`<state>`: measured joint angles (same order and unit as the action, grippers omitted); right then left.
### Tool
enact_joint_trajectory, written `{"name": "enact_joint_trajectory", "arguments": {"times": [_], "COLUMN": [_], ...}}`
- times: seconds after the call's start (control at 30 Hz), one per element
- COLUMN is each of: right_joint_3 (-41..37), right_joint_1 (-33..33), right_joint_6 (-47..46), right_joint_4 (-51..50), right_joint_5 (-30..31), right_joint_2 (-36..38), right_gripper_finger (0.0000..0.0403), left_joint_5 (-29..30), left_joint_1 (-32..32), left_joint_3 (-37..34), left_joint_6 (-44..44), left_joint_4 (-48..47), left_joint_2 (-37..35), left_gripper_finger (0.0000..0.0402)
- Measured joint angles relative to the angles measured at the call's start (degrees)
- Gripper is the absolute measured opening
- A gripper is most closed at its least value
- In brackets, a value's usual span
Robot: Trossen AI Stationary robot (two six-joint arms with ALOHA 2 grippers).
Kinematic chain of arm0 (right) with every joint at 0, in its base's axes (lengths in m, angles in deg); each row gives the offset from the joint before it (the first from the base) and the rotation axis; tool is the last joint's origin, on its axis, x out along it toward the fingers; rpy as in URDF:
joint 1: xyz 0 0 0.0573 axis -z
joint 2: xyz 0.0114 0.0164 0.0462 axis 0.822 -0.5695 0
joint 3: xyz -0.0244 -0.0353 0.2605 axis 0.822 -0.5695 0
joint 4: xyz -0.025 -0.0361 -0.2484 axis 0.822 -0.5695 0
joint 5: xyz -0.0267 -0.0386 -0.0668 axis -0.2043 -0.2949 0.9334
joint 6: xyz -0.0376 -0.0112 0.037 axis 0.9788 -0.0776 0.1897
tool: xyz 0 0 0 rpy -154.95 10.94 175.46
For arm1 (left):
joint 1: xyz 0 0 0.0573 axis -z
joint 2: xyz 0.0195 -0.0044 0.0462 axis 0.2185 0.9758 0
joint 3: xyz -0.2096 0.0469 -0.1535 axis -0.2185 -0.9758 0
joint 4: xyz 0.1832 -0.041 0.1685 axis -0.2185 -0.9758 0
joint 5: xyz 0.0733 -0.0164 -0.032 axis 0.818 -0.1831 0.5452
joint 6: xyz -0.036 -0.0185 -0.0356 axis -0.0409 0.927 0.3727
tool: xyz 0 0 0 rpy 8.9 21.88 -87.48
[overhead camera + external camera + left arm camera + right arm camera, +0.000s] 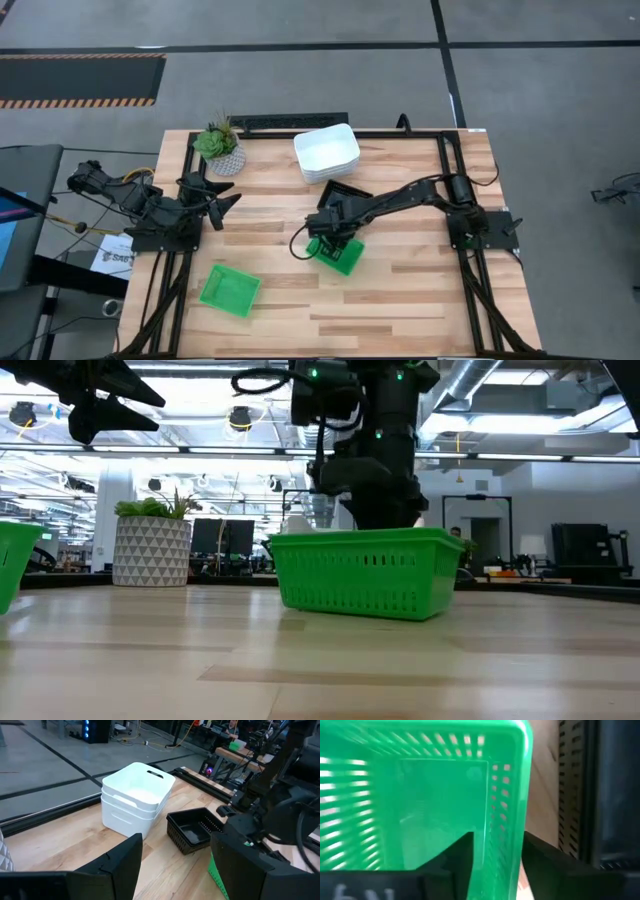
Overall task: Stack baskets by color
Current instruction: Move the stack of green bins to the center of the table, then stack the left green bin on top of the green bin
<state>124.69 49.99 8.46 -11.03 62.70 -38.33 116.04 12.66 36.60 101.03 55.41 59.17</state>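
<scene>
A green basket rests flat on its bottom at the table's middle. My right gripper points down over it, open. One finger stands inside and one outside the basket's side wall, the one next to the black basket. A second green basket lies toward the near left. White baskets sit nested in a stack at the far middle. My left gripper waits open above the table's left side.
A small potted plant stands at the far left. The black basket sits just beyond the green one, close beside the right arm. A black frame runs along the table's edges. Bare wood lies toward the near right.
</scene>
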Motion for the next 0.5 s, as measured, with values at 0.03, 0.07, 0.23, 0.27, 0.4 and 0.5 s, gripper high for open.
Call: {"name": "enact_joint_trajectory", "arguments": {"times": [0.03,0.07,0.23,0.27,0.4,0.5], "right_joint_3": [0.7,1.6,7.8,9.3,13.3,14.4], "right_joint_1": [-0.2,-0.3,-1.6,-1.9,-2.6,-2.6], "right_joint_6": [0.0,0.0,1.0,1.6,3.7,5.9], "right_joint_4": [-0.5,-1.1,-7.2,-8.5,-7.8,-0.1], "right_joint_5": [0.0,0.2,5.4,7.4,15.6,17.2], "right_joint_2": [0.2,0.5,3.9,4.6,7.8,8.8], "right_gripper_finger": [0.0189,0.0199,0.0215,0.0214,0.0204,0.0198], "left_joint_5": [0.0,0.0,-0.1,-0.1,-0.1,-0.6], "left_joint_1": [0.0,0.0,0.0,0.0,0.0,0.0], "left_joint_3": [0.0,0.0,0.0,0.0,0.0,0.0], "left_joint_6": [0.0,0.0,1.1,1.3,1.8,1.8], "left_joint_4": [0.0,0.0,0.3,0.8,3.2,5.1], "left_joint_2": [0.0,0.0,0.0,0.0,0.0,0.0], "left_gripper_finger": [0.0224,0.0224,0.0224,0.0224,0.0224,0.0224]}}
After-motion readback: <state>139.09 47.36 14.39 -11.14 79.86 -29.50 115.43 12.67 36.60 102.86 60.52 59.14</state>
